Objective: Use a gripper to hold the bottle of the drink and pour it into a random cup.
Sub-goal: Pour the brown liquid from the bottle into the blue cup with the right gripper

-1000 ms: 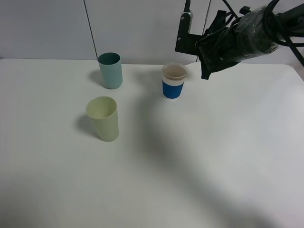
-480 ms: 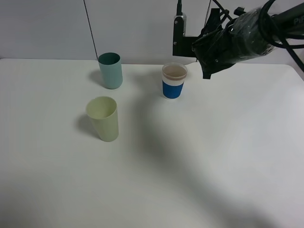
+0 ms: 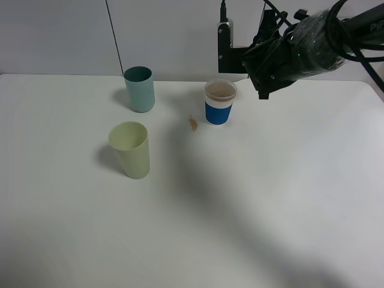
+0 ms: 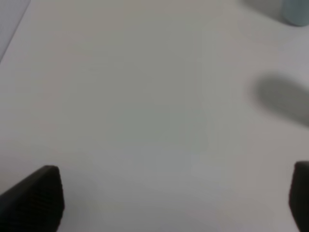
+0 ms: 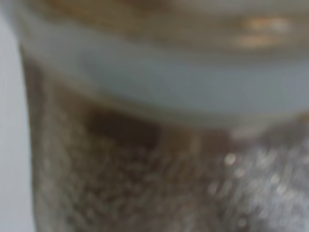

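A: Three cups (image 3: 139, 89) out there. How far along are we?

B: Brown drink (image 3: 220, 90) sits in the short white blue-banded cup (image 3: 218, 112), with a brown splash (image 3: 193, 123) on the white counter (image 3: 288, 198) beside it. My right end effector (image 3: 252, 60) pinches the small clear plastic bottle (image 5: 159, 96), raised near that cup. Pouring is still under way. The left end effector (image 4: 169, 193) is spread, empty.

The worktop (image 3: 288, 198) is plain white. The teal cup (image 3: 140, 90) near the far edge is darker inside than out. The pale green cup (image 3: 131, 153) is one even shade. The cup (image 3: 218, 111) has a wide blue band below a white upper part, with the brown drink (image 3: 220, 90) inside. A small brown spot (image 3: 193, 123) marks the worktop beside it. The bottle (image 5: 159, 87) shows blurred brown under a white band. The left tool (image 4: 169, 203) has black, finely ribbed fingers (image 4: 36, 198).
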